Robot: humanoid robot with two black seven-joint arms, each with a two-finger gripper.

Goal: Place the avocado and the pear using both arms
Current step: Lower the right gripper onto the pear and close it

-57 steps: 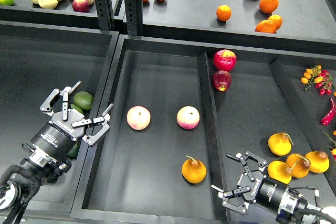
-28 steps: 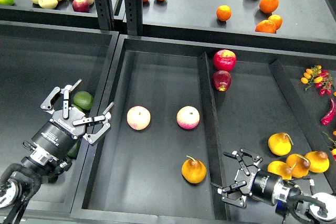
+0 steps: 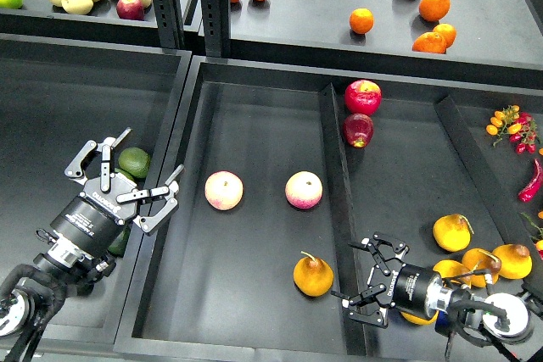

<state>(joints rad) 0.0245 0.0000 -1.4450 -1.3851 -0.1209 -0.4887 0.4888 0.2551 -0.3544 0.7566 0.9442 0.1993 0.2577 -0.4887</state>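
The pear [image 3: 313, 275], orange-yellow with a curved brown stem, lies in the front of the middle tray [image 3: 254, 116]. My right gripper [image 3: 362, 278] is open just right of it, over the tray's divider, and does not touch it. My left gripper [image 3: 129, 177] is open over the left tray's right wall. A lighter olive-green avocado [image 3: 134, 161] lies between its fingers. A very dark green avocado [image 3: 120, 242] shows partly under my left wrist, mostly hidden by the arm.
Two peaches [image 3: 224, 190] [image 3: 304, 190] lie mid-tray. Two red apples [image 3: 362, 97] sit beyond the divider [image 3: 335, 175]. More pears [image 3: 452, 231] lie in the right tray beside my right arm. Oranges [image 3: 361, 20] sit on the back shelf, chillies [image 3: 533, 182] at far right.
My right gripper has moved left across the right tray to the divider, close beside the pear. My left arm has not moved.
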